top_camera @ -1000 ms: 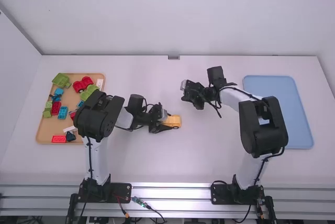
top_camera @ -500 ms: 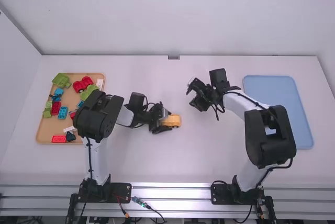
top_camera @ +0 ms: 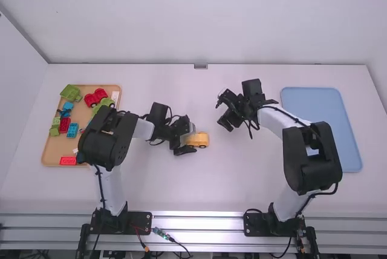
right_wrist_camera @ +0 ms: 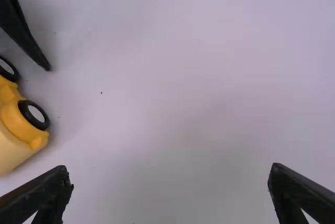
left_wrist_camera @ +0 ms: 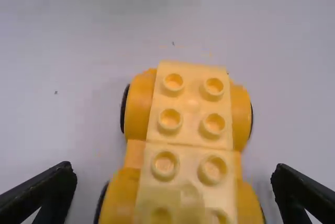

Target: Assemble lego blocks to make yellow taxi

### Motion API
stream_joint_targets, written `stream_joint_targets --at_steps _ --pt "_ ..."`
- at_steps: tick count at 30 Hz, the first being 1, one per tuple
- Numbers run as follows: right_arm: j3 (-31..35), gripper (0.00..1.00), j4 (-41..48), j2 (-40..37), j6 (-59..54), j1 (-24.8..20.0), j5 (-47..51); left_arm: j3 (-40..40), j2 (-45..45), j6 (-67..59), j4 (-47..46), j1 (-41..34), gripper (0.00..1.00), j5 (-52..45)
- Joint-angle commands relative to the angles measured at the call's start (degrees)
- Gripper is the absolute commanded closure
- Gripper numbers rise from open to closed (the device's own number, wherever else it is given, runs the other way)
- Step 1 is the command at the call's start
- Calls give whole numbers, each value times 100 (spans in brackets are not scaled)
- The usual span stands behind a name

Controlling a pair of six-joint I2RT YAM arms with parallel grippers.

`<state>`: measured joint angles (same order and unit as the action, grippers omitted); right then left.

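in the high view, the yellow car (top_camera: 199,140) sits on the white table (top_camera: 242,177), between the two arm bases. the left gripper (top_camera: 192,139) is positioned at the car's left end. the right gripper (top_camera: 220,112) is located beyond the car and to its right, clear of it, with its fingers apart. at far left, the tan tray (top_camera: 52,154) contains loose blocks: green (top_camera: 71,93), red (top_camera: 68,160), blue (top_camera: 72,130) and white (top_camera: 115,96). at far right, the blue tray (top_camera: 329,105) lies partly under the right arm (top_camera: 311,156).
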<state>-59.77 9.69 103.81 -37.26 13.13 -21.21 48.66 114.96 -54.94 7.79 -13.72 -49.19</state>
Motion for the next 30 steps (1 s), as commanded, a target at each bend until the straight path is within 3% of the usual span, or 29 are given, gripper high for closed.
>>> stream_joint_targets --at_steps 1,6,10,17,25,30 --pt "50 1 -57 -151 199 -9 76 -114 -254 -340 -765 -15 1 1132" --pt "50 1 -192 -151 236 0 72 214 -1113 -541 -2441 -17 1 2267" --pt "48 1 -245 -151 304 0 76 525 -1624 -58 -3108 81 1 3335" --pt "50 1 -243 -151 295 0 72 1027 -2051 1542 -3383 636 1 4634" --pt "50 1 -179 -151 184 0 31 1440 -2116 4565 -3281 1740 1 6531" --pt "50 1 -334 -151 68 9 31 1316 -2116 4976 -3180 2214 1 7001"
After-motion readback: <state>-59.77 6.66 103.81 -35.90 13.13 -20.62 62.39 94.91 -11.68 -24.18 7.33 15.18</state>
